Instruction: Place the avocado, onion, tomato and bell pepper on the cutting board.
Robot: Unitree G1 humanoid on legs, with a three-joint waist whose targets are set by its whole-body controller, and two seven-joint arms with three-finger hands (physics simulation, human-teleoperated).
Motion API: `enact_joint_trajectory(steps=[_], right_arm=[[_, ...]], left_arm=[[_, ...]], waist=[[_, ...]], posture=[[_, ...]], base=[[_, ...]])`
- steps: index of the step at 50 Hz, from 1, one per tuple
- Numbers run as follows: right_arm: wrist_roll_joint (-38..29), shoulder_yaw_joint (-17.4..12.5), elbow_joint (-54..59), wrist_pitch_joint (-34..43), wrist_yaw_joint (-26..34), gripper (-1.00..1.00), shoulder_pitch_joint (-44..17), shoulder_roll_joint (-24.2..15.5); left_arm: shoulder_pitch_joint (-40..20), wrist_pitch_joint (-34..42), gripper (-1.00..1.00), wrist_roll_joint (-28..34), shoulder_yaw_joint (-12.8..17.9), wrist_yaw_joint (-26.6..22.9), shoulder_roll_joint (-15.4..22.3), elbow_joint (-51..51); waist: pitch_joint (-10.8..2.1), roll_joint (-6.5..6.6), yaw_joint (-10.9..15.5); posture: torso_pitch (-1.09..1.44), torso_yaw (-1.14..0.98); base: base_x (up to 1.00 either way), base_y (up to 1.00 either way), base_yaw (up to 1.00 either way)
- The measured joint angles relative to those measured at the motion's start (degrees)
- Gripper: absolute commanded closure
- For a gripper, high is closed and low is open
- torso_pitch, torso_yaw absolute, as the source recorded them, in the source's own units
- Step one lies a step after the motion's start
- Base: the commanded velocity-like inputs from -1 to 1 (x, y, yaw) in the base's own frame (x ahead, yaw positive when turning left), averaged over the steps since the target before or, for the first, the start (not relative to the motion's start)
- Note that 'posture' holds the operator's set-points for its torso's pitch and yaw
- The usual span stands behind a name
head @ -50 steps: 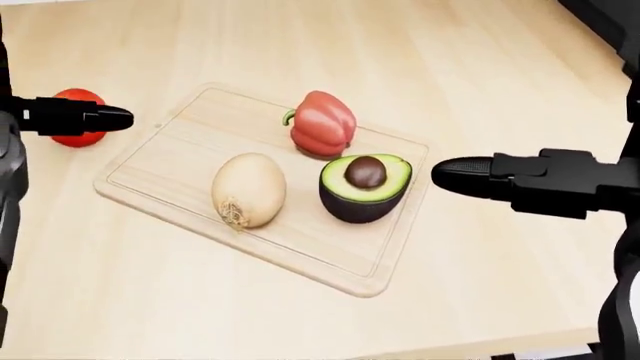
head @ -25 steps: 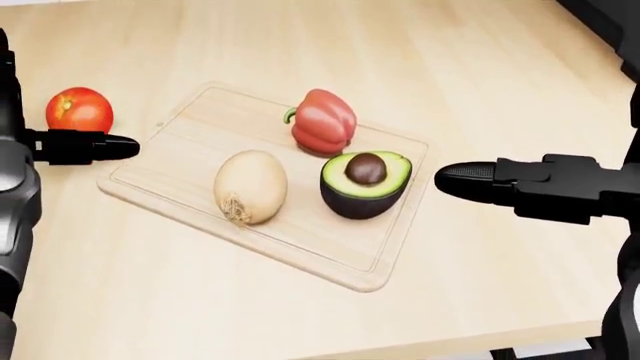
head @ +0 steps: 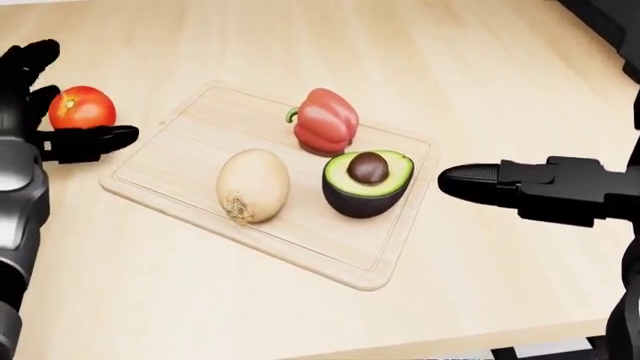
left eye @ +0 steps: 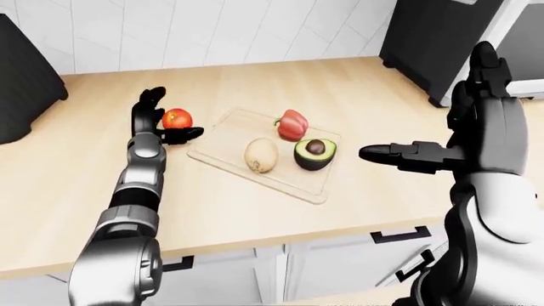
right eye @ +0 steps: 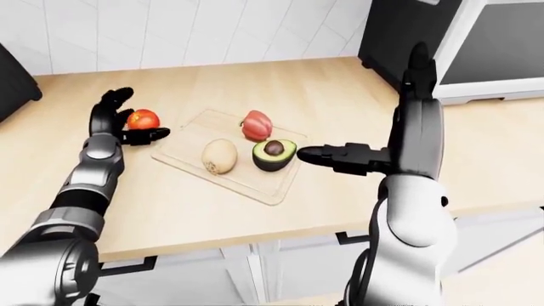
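Looking down through the head view, I see the board [head: 175, 154] lying at an angle across the middle of the frame on the pale wooden counter [head: 480, 60]. Three of the four items sit on it: the pepper [head: 325, 120] near its upper edge, the onion [head: 253, 184] at lower centre, and the halved avocado [head: 366, 183] just right of the onion, cut face up with the pit showing, close below the pepper. The tomato [head: 81, 107] is off the board, on the counter at the upper left of the frame, just beyond the board's left corner. My left hand [head: 40, 112] is at the tomato with its fingers spread wide: one finger [head: 95, 139] reaches along the near side below the tomato, and the others [head: 25, 64] curl up on its left. I cannot tell whether they touch it; the fingers are not closed round it. My right hand [head: 540, 187] hangs at the right of the frame, well clear of the board, empty, with one finger pointing left toward the avocado and the rest raised upright, as the left-eye view shows. In that view a dark appliance [left eye: 429, 38] stands at the upper right of the counter.
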Motion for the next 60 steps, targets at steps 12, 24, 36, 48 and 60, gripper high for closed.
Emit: enact_joint_trajectory(steps=[12,24,36,48,60], right_arm=[[0.7,-0.6,-0.6,-0.9,-0.5,-1.0,1.4,0.3],[1.2,-0.6,-0.7,-0.7,-0.9,-1.0,1.8,0.2],[1.5,-0.5,-0.1,-0.8,-1.2,-1.0,0.9,0.0],[2.1,-0.7,-0.1,-2.0,-2.0,-1.0,2.7,0.9],[2.4,-0.7,-0.9,-2.0,-2.2,-1.0,3.3,0.5]], left_arm=[[-0.3,0.2,0.44,0.6,-0.1,0.4,-0.1,-0.5],[-0.1,2.7,0.63,1.1,-0.2,-0.2,0.6,-3.2],[-0.8,9.3,0.65,2.3,-0.2,-2.5,0.9,-14.6],[-1.4,16.9,0.69,5.8,-2.5,-7.7,-3.7,-26.7],[-5.5,13.4,0.7,7.3,-4.0,-8.3,-7.7,-19.7]], waist=[[-0.13,0.06,-0.1],[0.13,-0.03,-0.2],[0.33,0.01,-0.3],[0.52,-0.02,-0.2],[0.54,-0.54,-0.1]], posture=[[0.0,0.0],[0.0,0.0],[0.0,0.0],[0.0,0.0],[0.0,0.0]], base=[[0.0,0.0,0.0],[0.0,0.0,0.0],[0.0,0.0,0.0],[0.0,0.0,0.0],[0.0,0.0,0.0]])
